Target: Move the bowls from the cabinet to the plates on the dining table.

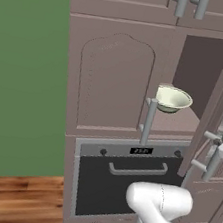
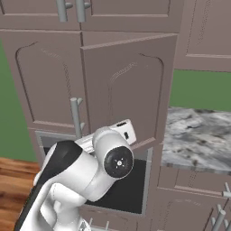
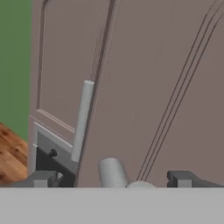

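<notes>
One bowl in sight: we see a pale cream-green bowl (image 1: 172, 99) sitting upright on the shelf (image 1: 177, 124) inside the cabinet (image 1: 113, 78), near the shelf's front edge; a second bowl we cannot make out.
Door: the right-hand cabinet door (image 2: 128, 90) stands swung out, its bar handle (image 1: 213, 149) facing us in the left base view; the left-hand door (image 1: 112, 83) is shut, with its own handle (image 1: 148, 121) just in front of the bowl from that angle.
Jaws: in the hand view we see the gripper (image 3: 113, 178) with its jaws spread wide, one dark tip at each lower corner, nothing clamped between them; the handle's rounded end (image 3: 112, 172) sits in the gap, loose.
Hand: it sits close against the face of the open door, beside the oven (image 1: 128, 182) below.
Bench: a stretch of grey-and-white marble top (image 2: 198, 133) lies to the right of the cabinet; plates we cannot see from here.
Step in hand: we judge the door work is done and the reach for the bowl comes next.
How to do it well: we would back the hand straight off the handle first so it does not drag the door, then swing round the door's free edge, not through it.
Approach: we would come in level with the shelf, jaws kept wide, and take the bowl by its near rim.
Risk: the door may drift inward and crowd the opening; a low approach could knock the shelf lip.
</notes>
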{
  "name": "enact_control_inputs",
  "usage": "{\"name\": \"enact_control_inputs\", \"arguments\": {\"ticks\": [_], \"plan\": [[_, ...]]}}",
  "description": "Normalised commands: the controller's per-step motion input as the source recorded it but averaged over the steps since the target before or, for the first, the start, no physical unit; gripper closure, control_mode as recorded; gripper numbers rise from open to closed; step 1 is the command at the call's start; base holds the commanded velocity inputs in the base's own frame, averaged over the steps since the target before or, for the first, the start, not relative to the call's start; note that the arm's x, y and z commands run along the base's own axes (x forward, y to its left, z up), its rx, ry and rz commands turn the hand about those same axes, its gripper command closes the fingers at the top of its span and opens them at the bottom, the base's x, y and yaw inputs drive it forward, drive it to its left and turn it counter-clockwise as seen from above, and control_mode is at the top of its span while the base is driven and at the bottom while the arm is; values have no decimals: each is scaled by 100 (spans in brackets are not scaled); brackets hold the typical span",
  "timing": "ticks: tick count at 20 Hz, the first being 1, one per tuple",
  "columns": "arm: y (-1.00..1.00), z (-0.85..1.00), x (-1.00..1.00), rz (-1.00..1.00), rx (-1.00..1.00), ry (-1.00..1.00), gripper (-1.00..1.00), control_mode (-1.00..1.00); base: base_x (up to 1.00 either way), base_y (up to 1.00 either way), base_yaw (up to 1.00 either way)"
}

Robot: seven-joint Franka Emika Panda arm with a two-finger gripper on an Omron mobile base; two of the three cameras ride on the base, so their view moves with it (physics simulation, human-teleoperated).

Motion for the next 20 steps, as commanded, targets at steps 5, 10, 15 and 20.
{"name": "enact_control_inputs", "arguments": {"ticks": [5, 10, 15, 20], "plan": [[1, 67, -3, 0, 0, -1, -100, -100, 0, 0, 0], [24, 10, -15, -2, -2, 0, -100, -100, 0, 0, 0], [40, 0, -46, -7, -3, 0, -100, -100, 0, 0, 0], [42, -2, -28, -13, -8, 0, -100, -100, 0, 0, 0]]}}
